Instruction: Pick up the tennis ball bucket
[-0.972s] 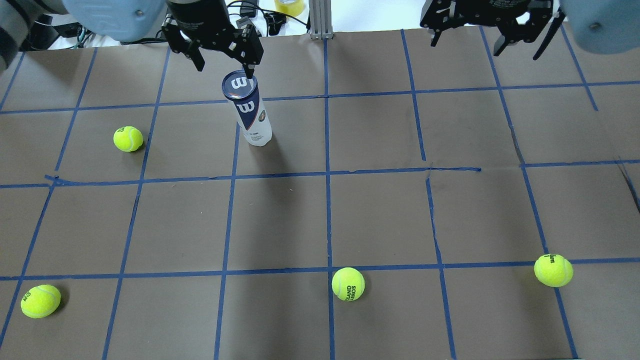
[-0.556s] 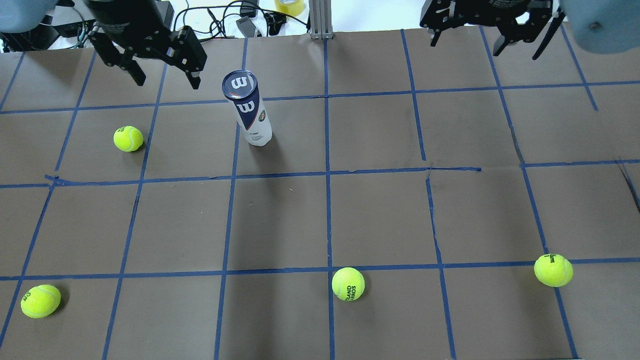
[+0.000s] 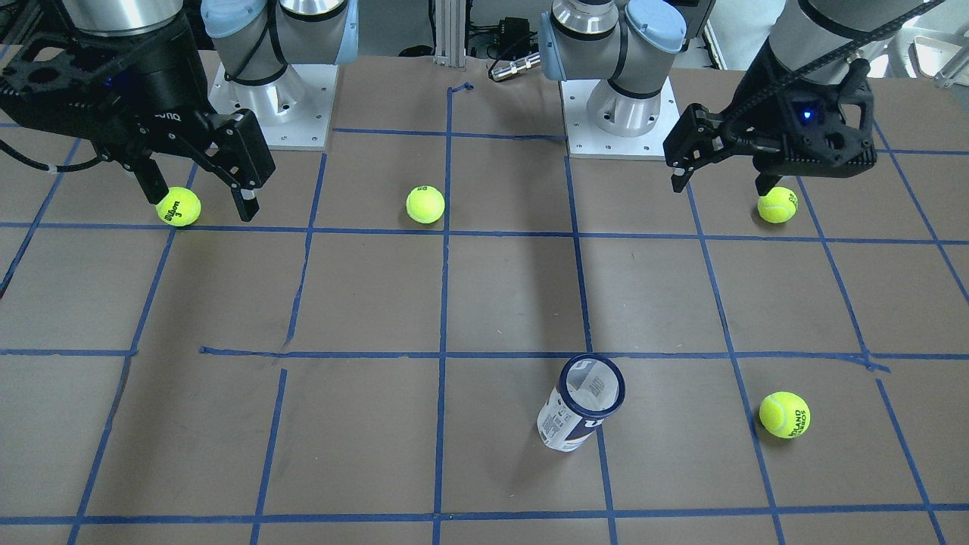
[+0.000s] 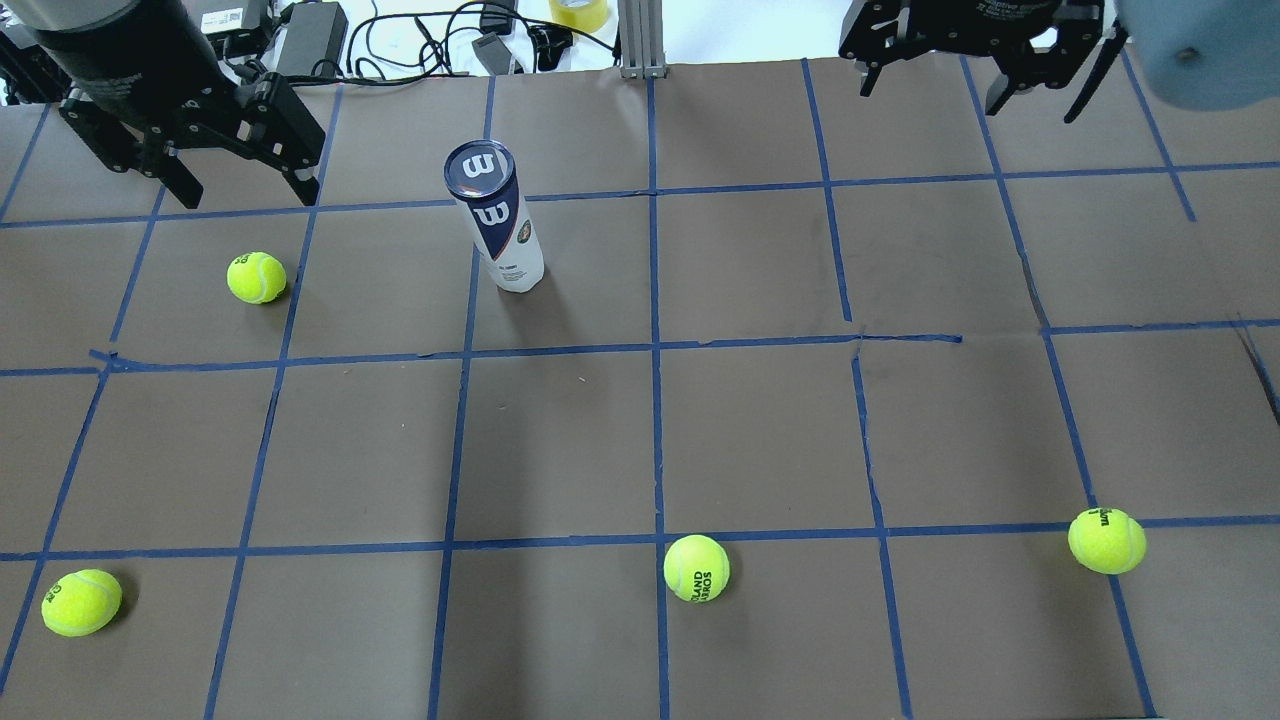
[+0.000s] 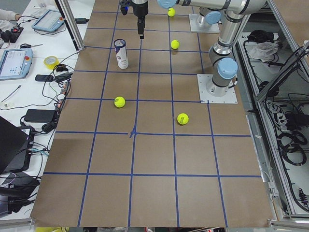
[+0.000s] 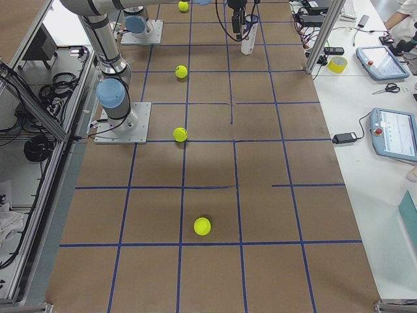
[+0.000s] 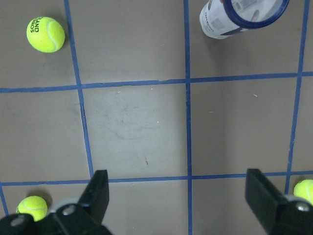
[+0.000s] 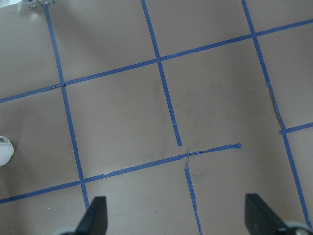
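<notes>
the slim white-and-navy cylindrical tennis ball bucket (image 4: 497, 218) stands upright on the brown blue-taped table (image 4: 750, 420), off to one side of the left gripper (image 4: 248, 190), not touching it. that gripper's jaws are spread wide, holding nothing. the right gripper (image 3: 203, 204) is also spread wide, well apart from the bucket.

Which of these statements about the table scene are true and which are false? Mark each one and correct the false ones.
1. The tennis ball bucket stands upright on the table. True.
2. The left gripper is shut on the bucket. False: it is open, empty and off to one side of the bucket.
3. Four tennis balls lie loose on the table. True.
4. The right gripper holds a tennis ball. False: it is open, with nothing between its fingers.
</notes>
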Controlling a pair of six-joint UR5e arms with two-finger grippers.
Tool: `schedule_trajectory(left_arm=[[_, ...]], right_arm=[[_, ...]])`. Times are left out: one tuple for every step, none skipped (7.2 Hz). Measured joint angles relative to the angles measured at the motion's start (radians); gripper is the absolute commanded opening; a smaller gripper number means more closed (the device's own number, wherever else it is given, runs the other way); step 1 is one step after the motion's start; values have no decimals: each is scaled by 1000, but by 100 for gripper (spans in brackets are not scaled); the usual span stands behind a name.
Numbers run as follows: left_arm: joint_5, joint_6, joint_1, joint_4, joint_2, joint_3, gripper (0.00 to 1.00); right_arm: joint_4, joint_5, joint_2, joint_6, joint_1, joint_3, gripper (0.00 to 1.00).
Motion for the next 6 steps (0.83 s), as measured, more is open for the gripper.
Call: schedule_trajectory(left_arm=[[2, 0, 1, 12, 9, -24, 100], [3, 0, 1, 26, 15, -46, 100], [3, 0, 2, 38, 20, -62, 100], [3, 0, 2, 46, 22, -70, 100], [1, 0, 2, 51, 23, -73, 100], [-1, 0, 2, 53, 24, -73, 100]], right_arm=[[0, -1, 0, 0, 0, 1, 100], [0, -1, 0, 0, -1, 1, 100], [0, -1, 0, 0, -1, 1, 100], [0, -1, -1, 0, -1, 2, 100], [0, -2, -3, 0, 0, 2, 100], [0, -2, -4, 0, 0, 3, 100]])
